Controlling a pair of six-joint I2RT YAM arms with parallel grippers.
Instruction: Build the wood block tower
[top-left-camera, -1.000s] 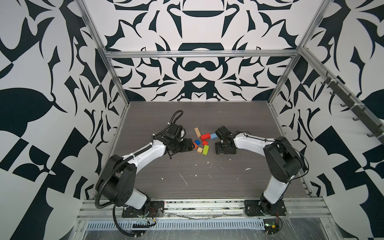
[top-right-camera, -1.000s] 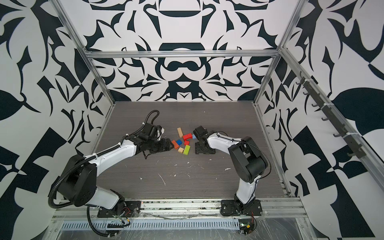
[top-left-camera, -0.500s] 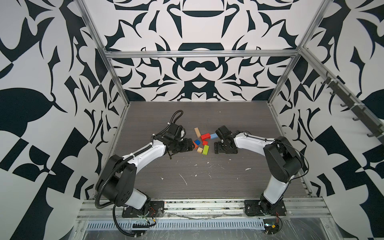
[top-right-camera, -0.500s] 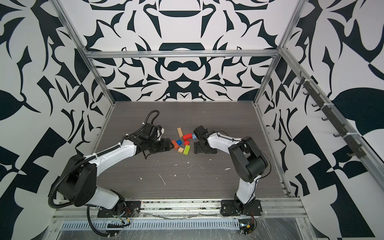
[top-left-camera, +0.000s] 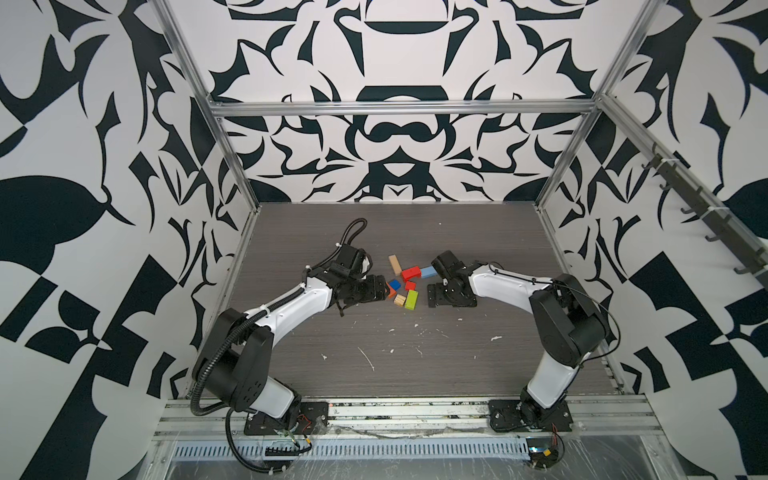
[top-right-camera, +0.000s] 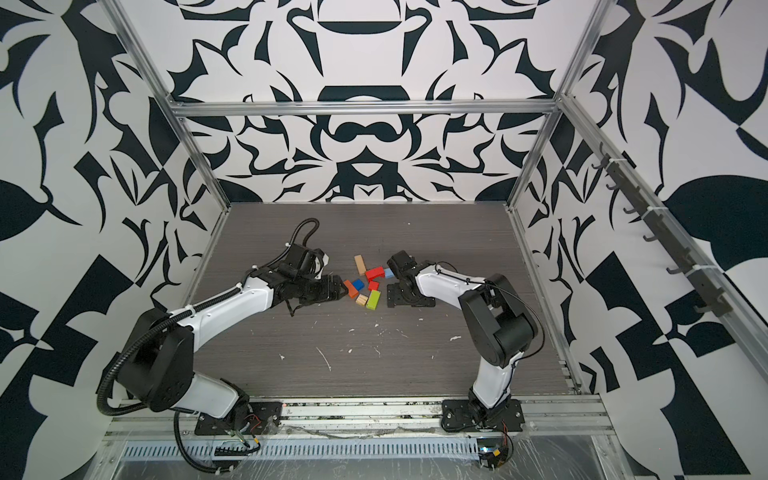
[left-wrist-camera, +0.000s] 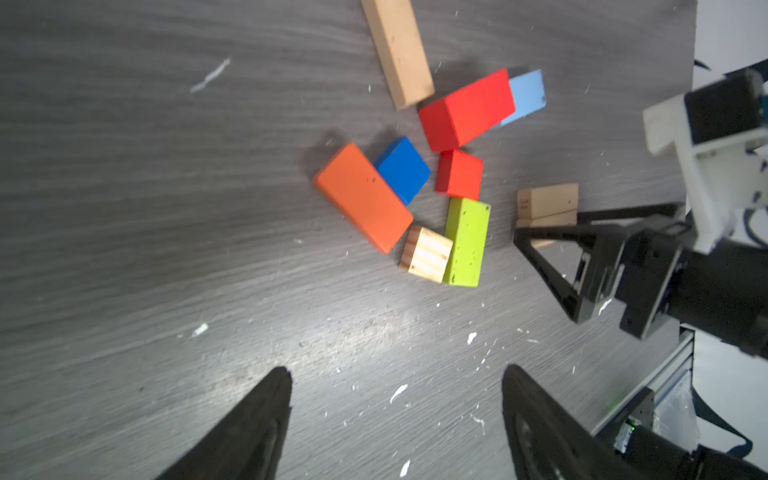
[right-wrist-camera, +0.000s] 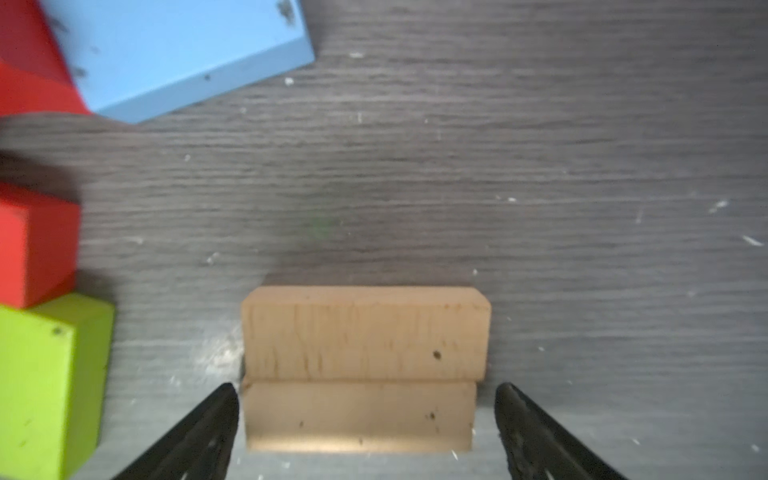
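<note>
1. The left arm (top-left-camera: 291, 303) comes in low from its base at the near edge. Its elbow is bent and its forearm stretches toward mid-table (top-left-camera: 415, 357).
2. The left gripper (left-wrist-camera: 395, 374) hovers just short of the blocks. Its jaws are spread wide with nothing between them. Only its fingertips show in the left wrist view.
3. No tower stands. The blocks lie loose at mid-table between the two grippers: orange bar (left-wrist-camera: 363, 197), blue cube (left-wrist-camera: 403, 168), tan cube (left-wrist-camera: 426, 255), green bar (left-wrist-camera: 465, 243), red cube (left-wrist-camera: 459, 174), red bar (left-wrist-camera: 467, 110), tan bar (left-wrist-camera: 399, 54) and pale blue block (left-wrist-camera: 528, 95).
4. In both top views the left gripper covers part of the orange bar. The red bar touches the end of the pale blue block.
5. A tan pair (left-wrist-camera: 546, 203) sits just right of the green bar, one block atop the other and slightly offset. In both top views it is hidden under the right gripper.
6. The right gripper (right-wrist-camera: 365, 388) points down with its jaws wide astride the tan pair. A gap shows at one finger, and I cannot tell whether the other touches.
7. The right arm (top-left-camera: 503, 284) rises from its near base, folds, and slopes down toward the middle.
8. The right wrist view is blurred, and its edge cuts off the red and green blocks.
</note>
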